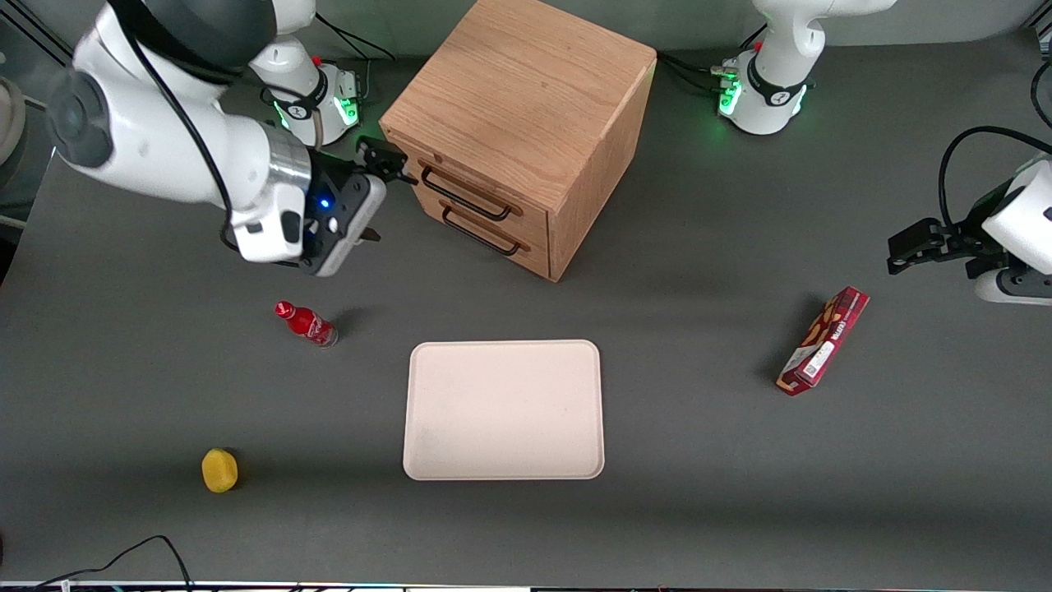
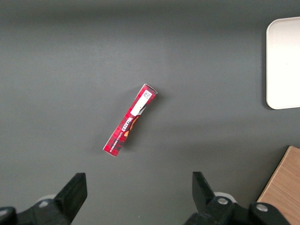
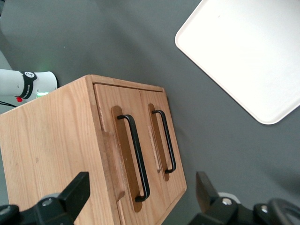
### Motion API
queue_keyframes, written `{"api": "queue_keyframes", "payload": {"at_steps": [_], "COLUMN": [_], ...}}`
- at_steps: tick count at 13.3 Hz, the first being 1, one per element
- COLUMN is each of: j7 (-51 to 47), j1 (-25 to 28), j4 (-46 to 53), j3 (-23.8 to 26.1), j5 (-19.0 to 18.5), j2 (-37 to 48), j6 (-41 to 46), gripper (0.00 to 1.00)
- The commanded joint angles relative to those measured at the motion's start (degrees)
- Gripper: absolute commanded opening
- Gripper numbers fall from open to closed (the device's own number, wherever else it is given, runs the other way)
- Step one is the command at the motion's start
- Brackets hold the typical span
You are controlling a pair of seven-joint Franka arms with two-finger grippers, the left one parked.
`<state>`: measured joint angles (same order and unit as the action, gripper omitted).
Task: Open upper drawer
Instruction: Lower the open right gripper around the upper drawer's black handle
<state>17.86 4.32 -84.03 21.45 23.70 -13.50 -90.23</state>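
Noting a dark grey matte table (image 1: pixel 699 510) filling nearly the whole front view. Seeing a light oak cabinet (image 1: pixel 518 90) standing on it, farther from the front camera than the table's middle, turned at an angle. Catching even overhead light, throwing only soft, broad shadows across the grey surface, with a darker patch (image 1: pixel 682 189) beside the cabinet toward the parked arm's end. Spotting a paler grey band (image 1: pixel 945 25) at the table's farthest edge; wall or floor, cannot tell.

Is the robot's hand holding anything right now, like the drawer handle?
No, nothing yet. The hand is open and empty, in front of the cabinet, close to the upper drawer's handle but not gripping it. Both drawers look closed.
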Motion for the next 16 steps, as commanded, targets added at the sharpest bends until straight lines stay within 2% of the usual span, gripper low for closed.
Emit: {"api": "queue_keyframes", "payload": {"at_steps": [1, 5, 7, 10, 16], "j7": [-2.73, -5.12, -5.03, -4.51, 0.76], "j1": [0.87, 0.87, 0.78, 0.69, 0.17], "j4": [-2.17, -9.2, -14.38, -18.61, -23.28], "j3": [1.04, 5.0, 6.41, 6.85, 7.38], "j5": [1.0, -0.85, -3.04, -5.15, -5.33], "j2": [-1.17, -0.65, 0.58, 1.11, 2.95], "j6": [-2.74, -9.51, -13.55, -17.34, -20.25], "gripper": [1.0, 1.0, 1.0, 1.0, 1.0]}}
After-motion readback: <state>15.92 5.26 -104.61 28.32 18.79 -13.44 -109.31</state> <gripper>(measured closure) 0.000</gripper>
